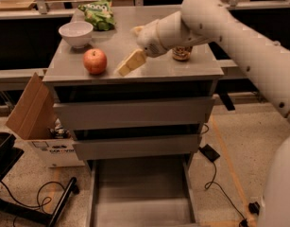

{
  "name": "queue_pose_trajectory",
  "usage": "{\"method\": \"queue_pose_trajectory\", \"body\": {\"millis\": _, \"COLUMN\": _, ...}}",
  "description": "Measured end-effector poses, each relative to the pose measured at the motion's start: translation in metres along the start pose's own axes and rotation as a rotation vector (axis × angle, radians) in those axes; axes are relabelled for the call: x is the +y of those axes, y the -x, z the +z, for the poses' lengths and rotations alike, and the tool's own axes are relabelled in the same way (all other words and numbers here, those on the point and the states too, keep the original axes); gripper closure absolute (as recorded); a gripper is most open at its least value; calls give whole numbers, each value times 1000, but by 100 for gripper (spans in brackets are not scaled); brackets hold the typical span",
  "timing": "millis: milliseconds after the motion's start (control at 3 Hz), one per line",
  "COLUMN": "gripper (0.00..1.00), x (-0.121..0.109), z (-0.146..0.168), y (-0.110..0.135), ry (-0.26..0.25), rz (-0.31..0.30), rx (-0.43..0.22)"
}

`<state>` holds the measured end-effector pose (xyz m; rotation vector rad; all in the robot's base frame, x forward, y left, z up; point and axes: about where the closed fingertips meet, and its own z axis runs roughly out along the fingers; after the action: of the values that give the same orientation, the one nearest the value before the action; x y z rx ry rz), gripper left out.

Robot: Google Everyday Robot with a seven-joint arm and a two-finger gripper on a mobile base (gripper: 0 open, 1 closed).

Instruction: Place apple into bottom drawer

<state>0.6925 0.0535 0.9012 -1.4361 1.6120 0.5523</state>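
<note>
The red apple [95, 61] with yellowish patches sits on the grey cabinet top [158, 67], near its front left. My gripper [128, 63] hangs just above the top, a short way to the right of the apple and apart from it. The white arm reaches in from the upper right. The bottom drawer [140, 193] is pulled out below the two upper drawers, and its flat grey floor holds nothing.
A white bowl [75, 34] and a green chip bag [98, 13] stand at the back left of the top. A jar [182, 54] stands behind the arm. A cardboard box [36, 122] and cables lie on the floor to the left.
</note>
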Motion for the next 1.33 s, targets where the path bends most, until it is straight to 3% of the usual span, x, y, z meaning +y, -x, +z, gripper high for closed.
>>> {"method": "queue_pose_trajectory", "body": {"millis": 667, "gripper": 0, "x": -26, "z": 50, "y": 21, "ry": -6, "rz": 47, "rx": -160}}
{"method": "queue_pose_trajectory", "body": {"millis": 1333, "gripper": 0, "x": -7, "z": 63, "y": 39, "ry": 35, "rz": 73, "rx": -181}}
